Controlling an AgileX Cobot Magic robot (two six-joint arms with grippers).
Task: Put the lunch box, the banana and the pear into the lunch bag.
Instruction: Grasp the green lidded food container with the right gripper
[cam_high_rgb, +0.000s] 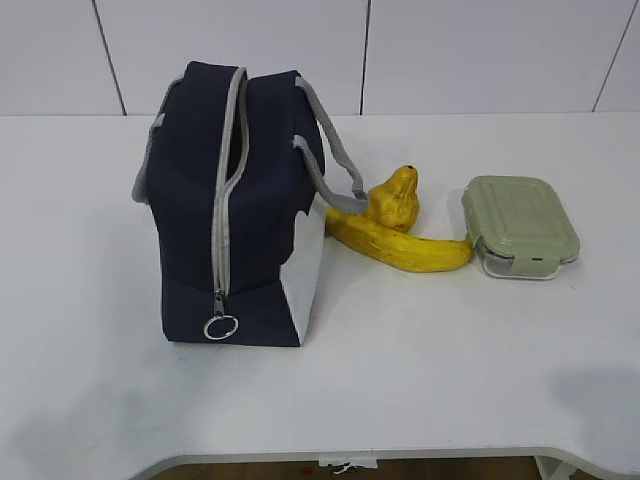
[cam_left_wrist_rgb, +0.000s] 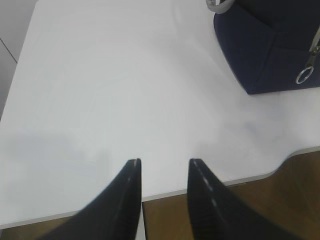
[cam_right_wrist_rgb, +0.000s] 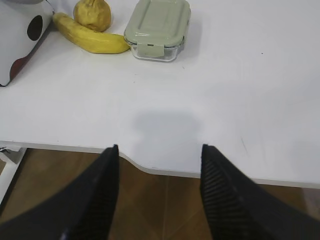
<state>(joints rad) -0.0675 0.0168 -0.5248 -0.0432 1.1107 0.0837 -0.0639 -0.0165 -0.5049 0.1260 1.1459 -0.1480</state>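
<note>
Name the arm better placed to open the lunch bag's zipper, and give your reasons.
Left. The left gripper, open and empty, looks toward the lunch bag with its ring pull nearby; the right gripper faces the lunch box.

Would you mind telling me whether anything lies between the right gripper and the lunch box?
Nothing visible: bare table lies between the right gripper and the lunch box.

Probably lab: bare white table (cam_high_rgb: 450, 380), plain white panelled wall (cam_high_rgb: 480, 50).

Open right tool (cam_right_wrist_rgb: 160, 150) faces banana (cam_right_wrist_rgb: 90, 37), pear (cam_right_wrist_rgb: 92, 15), lunch box (cam_right_wrist_rgb: 157, 27), not touching
</note>
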